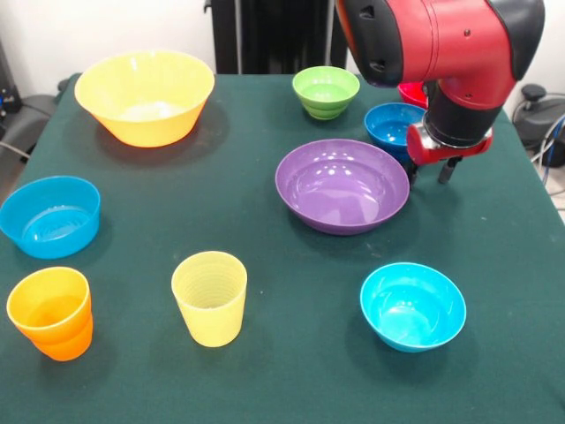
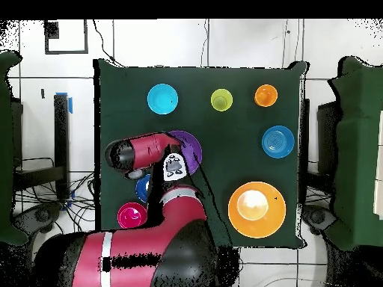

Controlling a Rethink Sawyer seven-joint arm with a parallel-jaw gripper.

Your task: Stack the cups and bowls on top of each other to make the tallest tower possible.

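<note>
My gripper point(image 1: 431, 172) hangs open and empty just right of the wide purple bowl point(image 1: 342, 184), in front of the dark blue bowl point(image 1: 391, 122). A red bowl point(image 1: 411, 92) peeks out behind the arm, and I cannot make out a red cup in it. The lime green bowl point(image 1: 326, 91) and the large yellow-orange bowl point(image 1: 144, 97) stand at the far side. The light blue bowl point(image 1: 50, 215), orange cup point(image 1: 51, 312), pale yellow cup point(image 1: 210, 296) and cyan bowl point(image 1: 412, 305) stand nearer. In the overhead view the arm hides the gripper and the green bowl.
The overhead view shows the red bowl point(image 2: 131, 215) close to the robot's base, the dark blue bowl point(image 2: 141, 187) beside it and the purple bowl point(image 2: 188, 146) partly under the arm. The green table point(image 1: 265, 371) runs on past the near cups.
</note>
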